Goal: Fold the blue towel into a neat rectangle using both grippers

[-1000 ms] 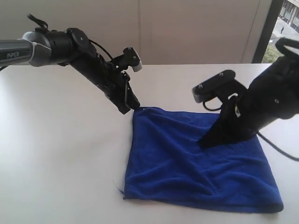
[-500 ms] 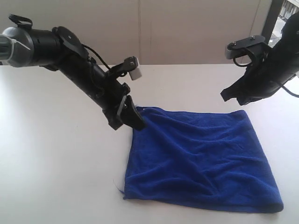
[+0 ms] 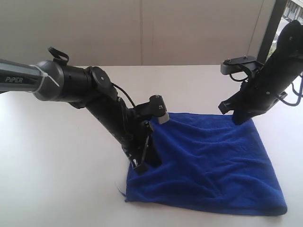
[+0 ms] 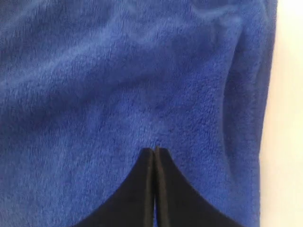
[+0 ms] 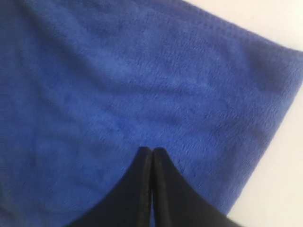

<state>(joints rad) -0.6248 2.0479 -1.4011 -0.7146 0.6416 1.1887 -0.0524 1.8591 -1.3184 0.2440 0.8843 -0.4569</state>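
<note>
White table (image 3: 57, 179), smooth surface. Behind it, pale beige wall (image 3: 189, 28) with vertical panel seams. Dark window frame (image 3: 269, 30) at far right of exterior view; blurred daylight scene through the glass (image 3: 294, 12)

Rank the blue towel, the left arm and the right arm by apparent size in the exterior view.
1. blue towel
2. left arm, stretching from the frame edge
3. right arm, cropped by the frame; only its visible part is ranked

Your blue towel (image 3: 213, 165) spread rumpled on the bench (image 3: 61, 165), roughly rectangular, your left gripper (image 3: 144, 163) pinched closed, tips down at its left edge, your right gripper (image 3: 239, 119) likewise closed at its far right corner
</note>
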